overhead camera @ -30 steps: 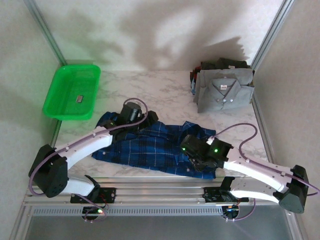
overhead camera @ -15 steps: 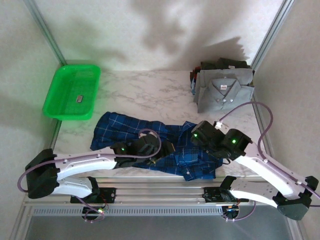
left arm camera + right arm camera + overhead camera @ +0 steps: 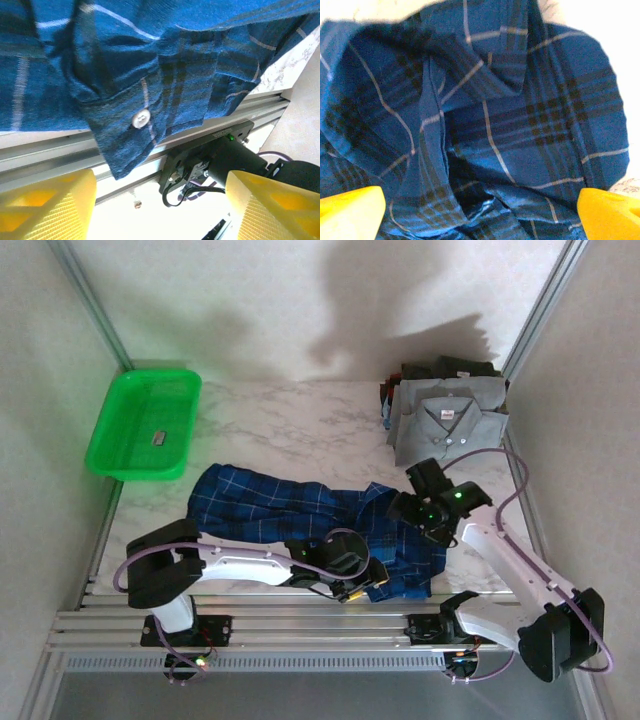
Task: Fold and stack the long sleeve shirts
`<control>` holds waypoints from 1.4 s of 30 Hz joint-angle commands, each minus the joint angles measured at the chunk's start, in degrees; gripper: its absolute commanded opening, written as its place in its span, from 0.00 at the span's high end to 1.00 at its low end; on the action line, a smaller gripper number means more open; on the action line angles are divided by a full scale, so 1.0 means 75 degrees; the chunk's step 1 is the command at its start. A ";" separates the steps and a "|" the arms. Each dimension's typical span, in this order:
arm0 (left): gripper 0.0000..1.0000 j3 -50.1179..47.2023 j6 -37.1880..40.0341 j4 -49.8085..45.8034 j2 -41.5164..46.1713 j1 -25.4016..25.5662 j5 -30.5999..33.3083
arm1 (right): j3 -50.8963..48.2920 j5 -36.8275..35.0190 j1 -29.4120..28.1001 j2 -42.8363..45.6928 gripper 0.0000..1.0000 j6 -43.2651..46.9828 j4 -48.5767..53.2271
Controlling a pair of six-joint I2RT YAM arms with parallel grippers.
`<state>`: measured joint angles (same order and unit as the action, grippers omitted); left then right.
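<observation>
A dark blue plaid long sleeve shirt (image 3: pixel 290 515) lies crumpled across the near half of the table. My left gripper (image 3: pixel 357 583) is at its near edge, open, its yellow fingertips (image 3: pixel 47 205) wide apart with nothing between them (image 3: pixel 160 210). Just beyond them a buttoned cuff (image 3: pixel 141 119) hangs over the table's rail. My right gripper (image 3: pixel 413 508) hovers open over the shirt's right part, with rumpled plaid folds (image 3: pixel 485 125) close below (image 3: pixel 480 215). A folded grey shirt (image 3: pixel 447 423) tops a stack of darker folded ones (image 3: pixel 445 370) at the back right.
A green plastic basket (image 3: pixel 120 455) stands at the back left with a small dark object (image 3: pixel 158 439) inside. Bare marble (image 3: pixel 300 420) lies between basket and stack. The aluminium rail (image 3: pixel 45 155) and the right arm's base mount (image 3: pixel 215 160) run along the near edge.
My left gripper has swept from the shirt's far left side to its near edge at the middle. My right gripper has drawn back to the right and opened wider.
</observation>
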<state>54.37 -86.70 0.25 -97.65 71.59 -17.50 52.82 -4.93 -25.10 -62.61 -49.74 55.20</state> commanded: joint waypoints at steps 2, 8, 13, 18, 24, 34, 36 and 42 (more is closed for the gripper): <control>0.34 0.0623 -0.0141 -0.0137 -0.0541 0.0125 -0.0268 | -0.0218 0.0724 0.0677 0.0481 0.01 0.0682 -0.0124; 0.34 0.0523 -0.0231 -0.0742 -0.0375 0.0265 -0.0155 | -0.0406 0.0983 0.0848 0.0564 0.01 0.0694 -0.0215; 0.31 0.0552 -0.0021 -0.1541 -0.0206 0.0267 -0.0016 | -0.0427 0.1091 0.0882 0.0552 0.01 0.0736 -0.0304; 0.32 0.0806 -0.0058 -0.1198 -0.0693 0.0231 -0.0011 | -0.0456 0.1125 0.0897 0.0491 0.01 0.0706 -0.0455; 0.35 0.1214 -0.0041 -0.0904 -0.1187 0.0125 0.0015 | -0.0433 0.1126 0.0897 0.0513 0.01 0.0693 -0.0490; 0.57 0.1496 0.0331 -0.1321 -0.1311 0.0005 -0.0005 | -0.0565 0.1155 0.0894 0.0613 0.01 0.0635 -0.0538; 0.65 0.1461 0.0344 -0.1278 -0.1359 0.0004 -0.0063 | -0.0591 0.1149 0.0892 0.0635 0.01 0.0627 -0.0543; 0.92 0.1491 0.0815 -0.1941 -0.0865 -0.0032 0.0251 | -0.0530 0.1133 0.0896 0.0683 0.01 0.0664 -0.0476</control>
<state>64.18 -83.20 -9.17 -107.28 71.83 -18.15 49.15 3.11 -18.72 -58.46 -45.34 51.57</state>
